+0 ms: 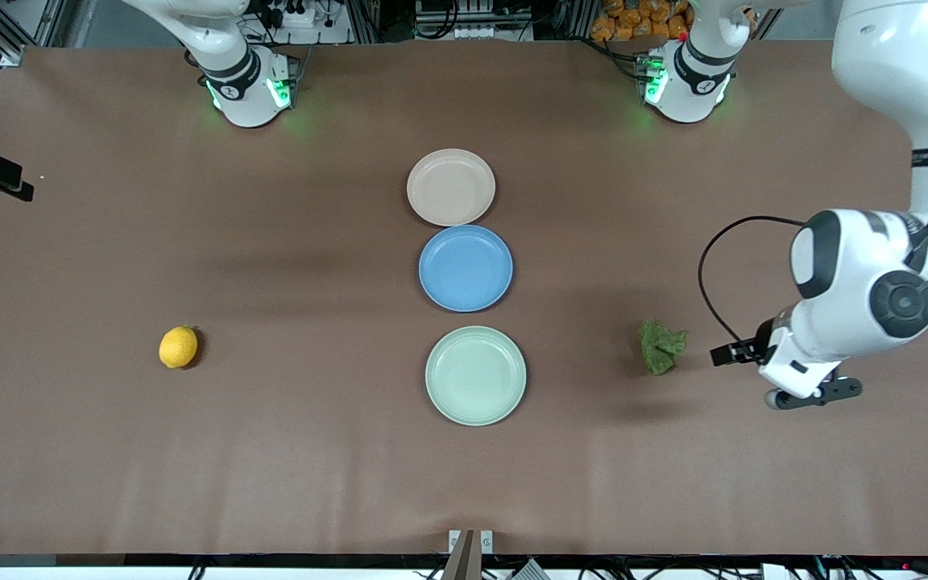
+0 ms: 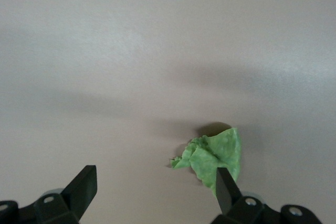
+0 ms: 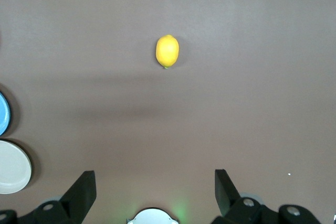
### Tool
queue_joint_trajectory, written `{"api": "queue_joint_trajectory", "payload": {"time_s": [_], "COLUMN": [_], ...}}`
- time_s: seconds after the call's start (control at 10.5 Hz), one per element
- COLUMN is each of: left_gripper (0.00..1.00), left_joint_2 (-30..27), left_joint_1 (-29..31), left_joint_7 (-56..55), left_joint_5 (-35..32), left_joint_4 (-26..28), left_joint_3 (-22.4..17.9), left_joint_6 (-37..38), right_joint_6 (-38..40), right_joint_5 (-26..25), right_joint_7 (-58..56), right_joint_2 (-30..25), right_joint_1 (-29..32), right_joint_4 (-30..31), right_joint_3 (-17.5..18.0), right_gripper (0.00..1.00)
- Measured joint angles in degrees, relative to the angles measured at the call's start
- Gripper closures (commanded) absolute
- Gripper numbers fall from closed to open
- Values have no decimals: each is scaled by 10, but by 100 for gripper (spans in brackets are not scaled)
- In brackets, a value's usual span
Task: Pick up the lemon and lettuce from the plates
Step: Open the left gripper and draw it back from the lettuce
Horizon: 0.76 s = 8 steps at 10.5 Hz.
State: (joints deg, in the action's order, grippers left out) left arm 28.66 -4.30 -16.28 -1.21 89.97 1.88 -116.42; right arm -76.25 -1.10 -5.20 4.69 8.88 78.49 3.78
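The lemon [image 1: 178, 347] lies on the bare table toward the right arm's end, not on a plate. It also shows in the right wrist view [image 3: 167, 51]. The lettuce [image 1: 660, 346] lies on the table toward the left arm's end. The beige-pink plate [image 1: 451, 187] and the mint green plate [image 1: 475, 374] are both empty. My left gripper [image 1: 786, 374] hangs low over the table beside the lettuce, open and empty [image 2: 156, 187]; the lettuce [image 2: 215, 156] lies just off one finger [image 2: 227, 186]. My right gripper [image 3: 156, 190] is open and empty, high up to the side of its own base, at the edge of the front view.
An empty blue plate [image 1: 466, 267] sits between the two task plates in a row down the table's middle. The right wrist view catches the blue plate's edge [image 3: 3, 114] and the beige-pink plate [image 3: 13, 166]. The arm bases stand farthest from the front camera.
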Motion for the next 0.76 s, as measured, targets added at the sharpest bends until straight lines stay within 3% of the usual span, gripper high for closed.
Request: {"api": "queue_joint_trajectory", "payload": {"time_s": [0.19,0.76], "left_gripper": [0,0], "left_joint_2": [-27,-102], "left_joint_1": [4,4], "left_joint_7": [11,26], "left_joint_5": [0,0], "left_joint_4": [-1,-2], "left_joint_3": [0,1], "left_joint_6": [25,69], "right_joint_6": [-14,-26], "right_joint_5": [33,41], "right_joint_7": [0,0], "right_joint_2": [-2,-2], "right_joint_1": [0,0], "right_joint_4": [0,0], "right_joint_3": [1,0], "right_gripper": [0,0]}}
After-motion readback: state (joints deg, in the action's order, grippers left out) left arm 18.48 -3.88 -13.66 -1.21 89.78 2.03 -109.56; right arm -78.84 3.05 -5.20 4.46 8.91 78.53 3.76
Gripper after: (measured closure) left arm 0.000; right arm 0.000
